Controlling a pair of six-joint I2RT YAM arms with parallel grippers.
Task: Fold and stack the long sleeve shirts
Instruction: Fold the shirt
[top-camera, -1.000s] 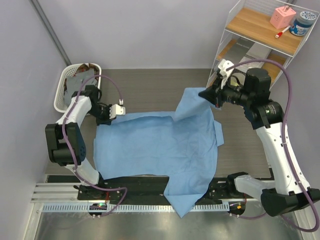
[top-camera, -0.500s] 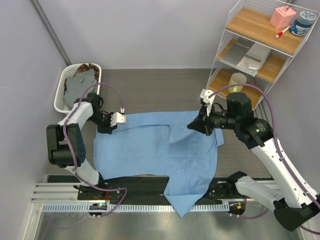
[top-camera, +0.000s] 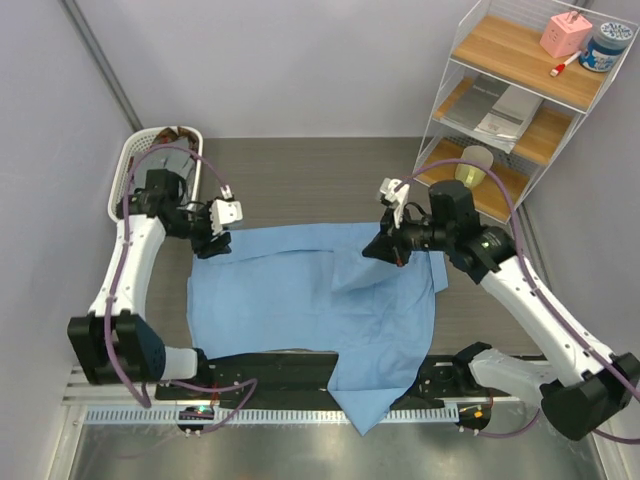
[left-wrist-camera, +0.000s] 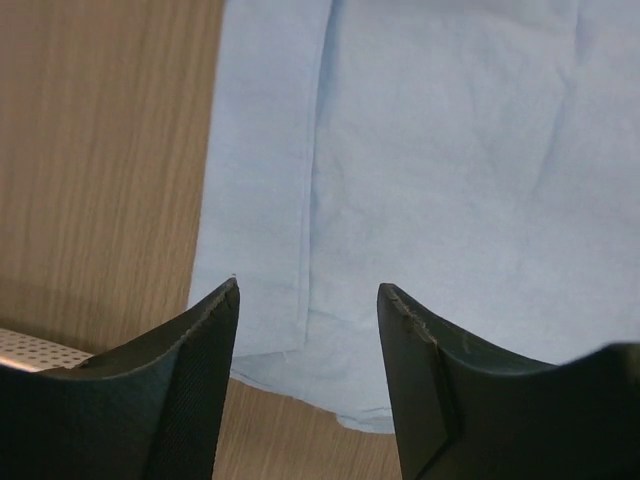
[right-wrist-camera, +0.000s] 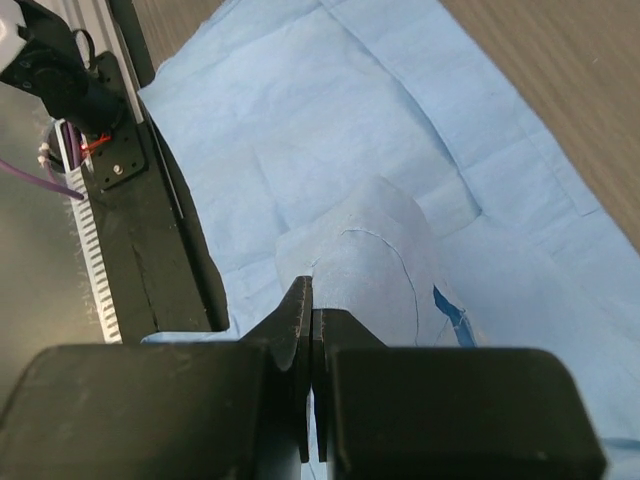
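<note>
Right wrist view: the blue shirt (right-wrist-camera: 380, 240) vanishes between the pinched fingers of the right end effector (right-wrist-camera: 311, 300), and that dark body blocks everything from 4 to 8 o'clock. Left wrist view: the left end effector (left-wrist-camera: 308, 290) is cut off at 6 o'clock, with cloth running out at 12 and 3. From above, the basket (top-camera: 128, 160) at 10 o'clock sits half behind the left arm (top-camera: 125, 265), contents too dim to name. The shelf (top-camera: 500, 45) is clipped at 2 o'clock.

Lt blue shirt (top-camera: 300, 300), flat, rt corner up
</note>
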